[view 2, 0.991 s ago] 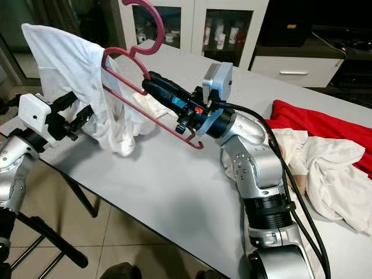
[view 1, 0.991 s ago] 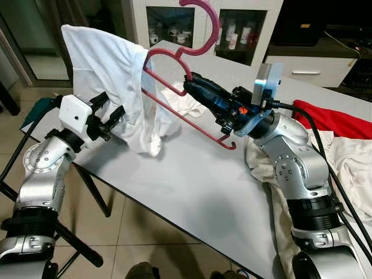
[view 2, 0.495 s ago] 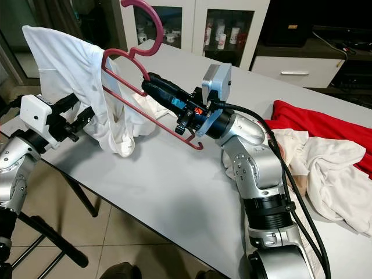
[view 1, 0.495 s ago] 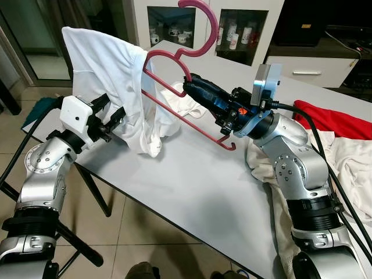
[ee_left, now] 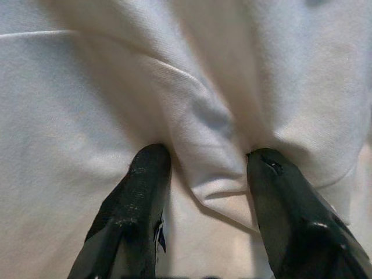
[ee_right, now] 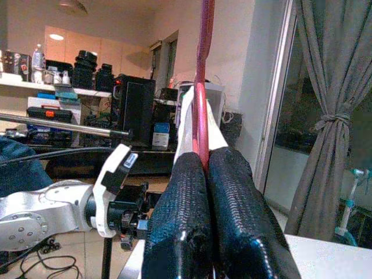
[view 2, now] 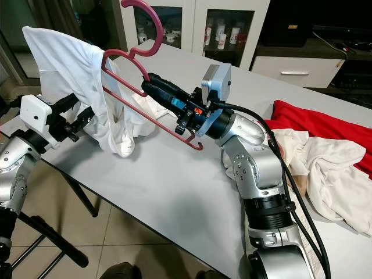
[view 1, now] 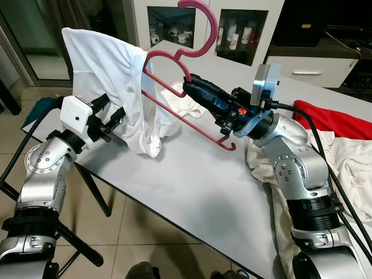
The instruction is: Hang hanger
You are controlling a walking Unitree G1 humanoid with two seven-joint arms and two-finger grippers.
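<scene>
A dark pink hanger (view 1: 215, 28) is held up over the grey table (view 1: 197, 186), hook upward. My right gripper (view 1: 189, 86) is shut on its frame near the neck, and the bar (ee_right: 201, 116) runs up between the two black fingers. A white shirt (view 1: 110, 64) hangs over the hanger's left shoulder and sags down to the table. My left gripper (view 1: 116, 119) reaches into the shirt from the left, near the table's corner. Its fingers (ee_left: 148, 174) are open around a fold of the white cloth.
A red garment (view 1: 337, 119) and a heap of white clothes (view 1: 349, 163) lie on the table's right side beside my right arm. A glass-door cabinet (view 1: 232, 29) stands behind the table. Tiled floor and a teal cloth (view 1: 38, 107) lie to the left.
</scene>
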